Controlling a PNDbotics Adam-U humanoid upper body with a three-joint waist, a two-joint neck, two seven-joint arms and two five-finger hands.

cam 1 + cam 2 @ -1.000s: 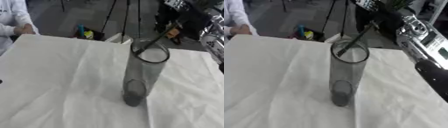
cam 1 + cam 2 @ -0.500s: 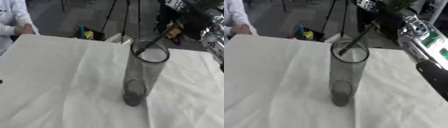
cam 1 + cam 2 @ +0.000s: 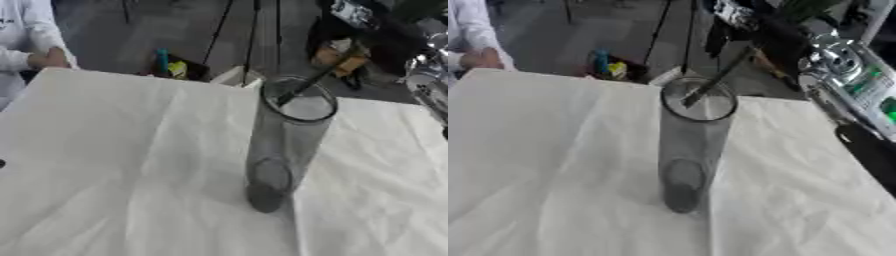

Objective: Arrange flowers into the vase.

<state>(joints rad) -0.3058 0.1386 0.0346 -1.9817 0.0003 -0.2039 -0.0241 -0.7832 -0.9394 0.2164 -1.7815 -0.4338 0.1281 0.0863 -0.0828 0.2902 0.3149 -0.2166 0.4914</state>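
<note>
Left eye view: the vase [image 3: 284, 145], a tall clear cylinder, stands upright near the middle of the table [image 3: 114, 165], which is covered by a creased white cloth. A dark flower stem [image 3: 311, 85] slants down from the upper right with its lower end just inside the vase's rim. My right arm comes in at the top right corner, but I cannot tell from here how its fingers sit. The left hand shows in neither view.

I judge the vase fragile, smooth and easy to tip because it is tall and narrow; the stem looks thin, light and fairly stiff, best held high up, well clear of the rim, and lowered steeply so it does not lever the glass over.

Right eye view: the right hand [image 3: 776, 30] is a dark mass at the upper end of the stem, seemingly holding it, though its fingers are not resolved. Beyond the far table edge lie a box with colourful items [image 3: 610, 67] and tripod legs [image 3: 671, 30]; nothing stands between hand and vase.
</note>
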